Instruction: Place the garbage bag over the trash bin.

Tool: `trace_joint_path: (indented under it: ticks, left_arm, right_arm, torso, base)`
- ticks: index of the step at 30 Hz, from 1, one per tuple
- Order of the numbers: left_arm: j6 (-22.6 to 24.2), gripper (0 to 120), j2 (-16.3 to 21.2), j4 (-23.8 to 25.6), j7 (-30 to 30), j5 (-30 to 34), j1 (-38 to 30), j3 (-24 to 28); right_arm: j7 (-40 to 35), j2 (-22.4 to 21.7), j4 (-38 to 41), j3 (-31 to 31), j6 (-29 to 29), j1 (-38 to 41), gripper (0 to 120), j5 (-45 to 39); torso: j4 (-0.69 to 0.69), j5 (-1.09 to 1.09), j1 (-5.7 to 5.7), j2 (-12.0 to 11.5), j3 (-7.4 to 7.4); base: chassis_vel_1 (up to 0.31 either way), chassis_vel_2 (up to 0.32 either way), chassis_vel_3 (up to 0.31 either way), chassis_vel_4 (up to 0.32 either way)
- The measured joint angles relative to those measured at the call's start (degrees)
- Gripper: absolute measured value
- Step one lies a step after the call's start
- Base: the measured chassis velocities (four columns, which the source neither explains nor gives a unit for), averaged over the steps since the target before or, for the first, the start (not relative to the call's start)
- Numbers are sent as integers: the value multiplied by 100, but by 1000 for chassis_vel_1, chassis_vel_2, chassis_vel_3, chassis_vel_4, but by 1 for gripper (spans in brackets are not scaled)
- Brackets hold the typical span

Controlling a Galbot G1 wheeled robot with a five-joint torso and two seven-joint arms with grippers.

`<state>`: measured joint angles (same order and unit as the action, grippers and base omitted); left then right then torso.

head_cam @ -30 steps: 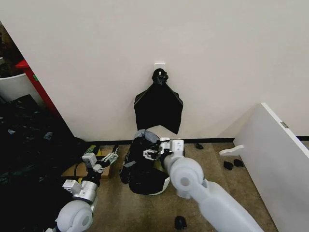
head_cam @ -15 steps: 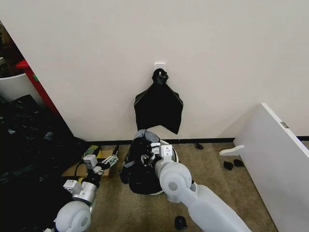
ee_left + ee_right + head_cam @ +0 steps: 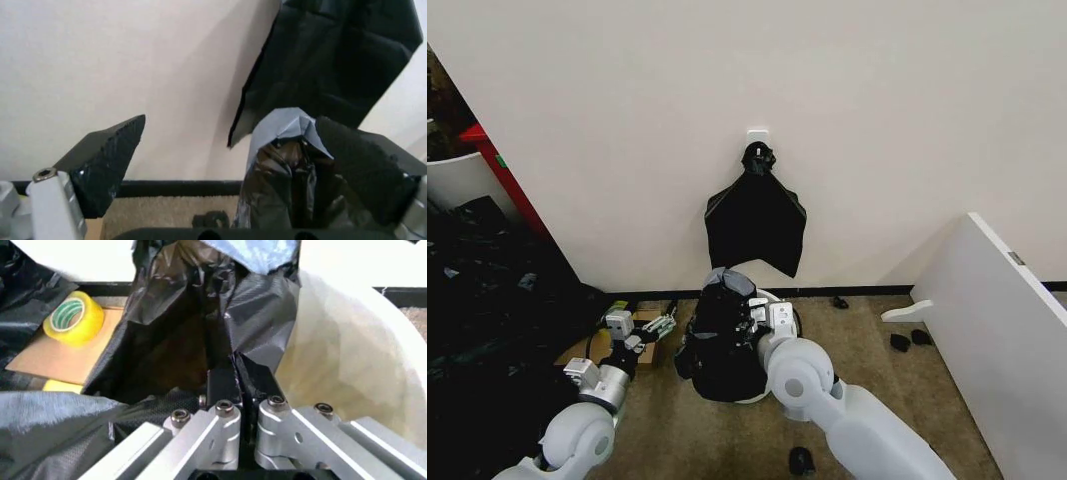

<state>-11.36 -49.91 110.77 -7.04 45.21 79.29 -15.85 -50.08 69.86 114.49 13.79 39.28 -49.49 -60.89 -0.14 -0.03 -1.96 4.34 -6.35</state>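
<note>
The garbage bag point(image 3: 719, 340), thin glossy black plastic with a grey patch at its top, is draped over the left part of the trash bin point(image 3: 752, 398), a white bucket on the floor by the wall. My right gripper point(image 3: 749, 322) reaches over the bin's rim and is shut on a fold of the bag. In the right wrist view the gripper point(image 3: 233, 374) pinches the black film point(image 3: 253, 315) beside the bin's white inner wall point(image 3: 333, 365). My left gripper point(image 3: 659, 325) hovers open just left of the bag, its fingers point(image 3: 107, 160) spread wide, with the bag point(image 3: 287, 190) ahead of them.
A fan-shaped bunch of black bags point(image 3: 755, 222) hangs from a wall hook above the bin. A heap of black sheeting point(image 3: 477, 320) fills the left. Cardboard point(image 3: 53, 360) with a yellow tape roll point(image 3: 73, 320) lies left of the bin. A white panel point(image 3: 997, 340) stands at the right.
My right arm has moved down a little, bringing its gripper onto the bag. The left gripper has edged slightly toward the bin.
</note>
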Motion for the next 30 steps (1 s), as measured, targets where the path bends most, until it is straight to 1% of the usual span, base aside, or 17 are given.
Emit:
trace_joint_path:
  ticks: [1,2,3,5,6,8,9,10,11,12,14,15,19,21,24,25,30]
  left_arm:
    - [158,100,18,34,-71,3,-48,32]
    - [158,100,18,34,-71,3,-48,32]
    - [316,100,30,70,-157,3,-86,54]
    - [865,99,64,194,-422,78,-200,121]
    - [865,99,64,194,-422,78,-200,121]
    - [1469,99,89,340,-722,204,-314,191]
    - [1873,99,92,435,-936,291,-389,250]
    - [2178,99,92,503,-1093,383,-452,310]
    - [2178,99,92,503,-1093,383,-452,310]
    - [2443,99,87,567,-1241,499,-518,376]
    - [2702,98,62,619,-1387,602,-603,465]
    - [2702,98,62,619,-1387,602,-603,465]
    - [3002,97,-27,493,-1531,630,-803,657]
    - [3036,97,-61,440,-1553,630,-867,711]
    - [3141,96,-278,163,-1678,672,-1196,968]
    - [3141,96,-278,163,-1678,672,-1196,968]
    - [3313,96,-501,-189,-1794,949,-1647,1218]
  right_arm:
    - [63,-49,26,-21,-13,-43,0,38]
    - [63,-49,26,-21,-13,-43,0,38]
    - [96,-75,44,-28,-19,-69,0,61]
    - [157,-108,80,-36,-35,-123,0,120]
    - [157,-108,80,-36,-35,-123,0,120]
    - [183,-110,94,-36,-40,-138,0,175]
    - [191,-108,101,-36,-42,-142,0,194]
    - [194,-107,115,-36,-42,-147,0,202]
    - [194,-107,115,-36,-42,-147,0,202]
    - [200,-110,130,-36,-43,-154,0,208]
    - [232,-114,135,-33,-44,-159,0,224]
    - [232,-114,135,-33,-44,-159,0,224]
    - [286,-101,113,21,-46,-134,0,238]
    - [291,-100,108,32,-46,-122,0,239]
    - [293,-87,96,58,-46,-59,0,240]
    - [293,-87,96,58,-46,-59,0,240]
    - [282,-73,99,72,-46,-30,0,237]
  torso:
    - [-1,0,0,0,0]
    - [-1,0,0,0,0]
    - [-2,0,0,0,0]
    - [-2,0,0,0,0]
    - [-2,0,0,0,0]
    - [-1,0,0,0,0]
    - [0,1,0,0,0]
    - [-1,0,0,0,0]
    - [-1,0,0,0,0]
    - [-1,0,0,0,0]
    - [-1,0,0,0,0]
    - [-1,0,0,0,0]
    - [0,0,0,0,0]
    - [0,1,0,0,0]
    - [-1,0,0,0,0]
    - [-1,0,0,0,0]
    - [-1,0,0,0,0]
  base:
    - [0,0,0,0]
    - [0,0,0,0]
    - [0,0,0,0]
    - [0,0,0,0]
    - [0,0,0,0]
    - [0,0,0,0]
    - [0,0,0,0]
    - [0,0,0,0]
    - [0,0,0,0]
    - [0,0,0,0]
    - [0,0,0,0]
    - [0,0,0,0]
    - [0,0,0,0]
    - [0,0,0,0]
    - [0,0,0,0]
    - [0,0,0,0]
    - [0,0,0,0]
